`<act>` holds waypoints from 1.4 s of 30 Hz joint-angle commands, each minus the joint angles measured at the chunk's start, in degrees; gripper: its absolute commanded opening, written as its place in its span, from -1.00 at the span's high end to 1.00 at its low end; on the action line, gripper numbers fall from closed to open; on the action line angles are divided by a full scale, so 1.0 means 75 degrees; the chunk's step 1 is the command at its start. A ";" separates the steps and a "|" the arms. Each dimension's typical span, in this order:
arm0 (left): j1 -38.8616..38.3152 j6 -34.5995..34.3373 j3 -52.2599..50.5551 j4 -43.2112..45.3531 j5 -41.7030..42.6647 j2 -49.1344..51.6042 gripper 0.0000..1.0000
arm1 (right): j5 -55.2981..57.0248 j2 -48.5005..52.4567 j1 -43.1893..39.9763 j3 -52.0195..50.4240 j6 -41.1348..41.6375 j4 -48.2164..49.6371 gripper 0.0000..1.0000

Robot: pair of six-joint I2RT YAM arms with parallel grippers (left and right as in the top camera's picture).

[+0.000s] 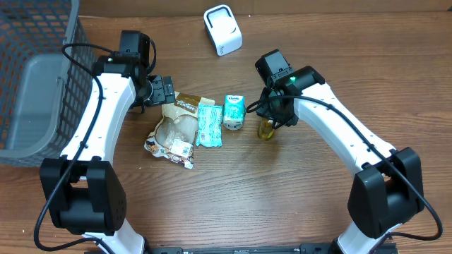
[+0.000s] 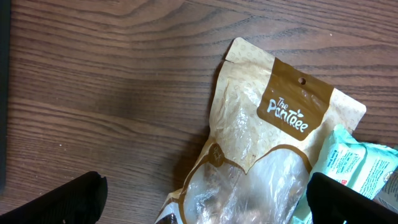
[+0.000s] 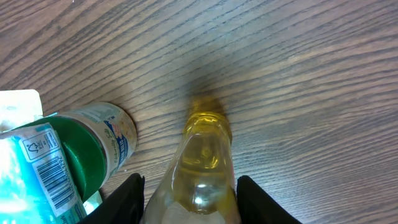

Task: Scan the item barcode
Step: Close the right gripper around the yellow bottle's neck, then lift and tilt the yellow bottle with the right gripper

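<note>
Amber-yellow liquid fills the small bottle (image 3: 202, 165) sitting right of centre on the wooden desk (image 1: 282, 204). The right jaws straddle it closely, though whether they pinch it cannot be told. The left jaws hang wide open above a snack pouch (image 2: 273, 143) further left. With the white scanner (image 1: 222, 29) well apart at the far edge, scanning looks barely begun: lifting, carrying and presenting the barcode remain.
</note>
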 commanded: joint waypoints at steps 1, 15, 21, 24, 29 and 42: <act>-0.0003 -0.0023 0.0087 0.0003 -0.0044 -0.0061 -1.00 | 0.0023 0.0032 -0.0020 -0.0017 0.0000 0.0003 0.20; -0.0003 -0.0023 0.0087 0.0003 -0.0044 -0.0058 -1.00 | 0.0026 0.0012 -0.0090 0.0393 -0.0723 -0.0446 0.51; -0.0003 -0.0023 0.0087 0.0003 -0.0044 -0.0061 -0.99 | -0.0015 -0.0111 -0.0361 0.0755 -0.1247 -0.0892 0.57; -0.0003 -0.0023 0.0087 0.0003 -0.0044 -0.0061 -1.00 | -0.0382 -0.0268 -0.0618 0.0918 -0.1737 -0.1207 0.60; -0.0003 -0.0023 0.0087 0.0003 -0.0044 -0.0061 -1.00 | -0.1912 -0.0868 -0.1230 0.0935 -0.2888 -0.1451 0.62; -0.0003 -0.0023 0.0087 0.0003 -0.0044 -0.0058 -1.00 | -0.5476 -0.2273 -0.2952 0.0930 -0.6196 -0.2804 0.62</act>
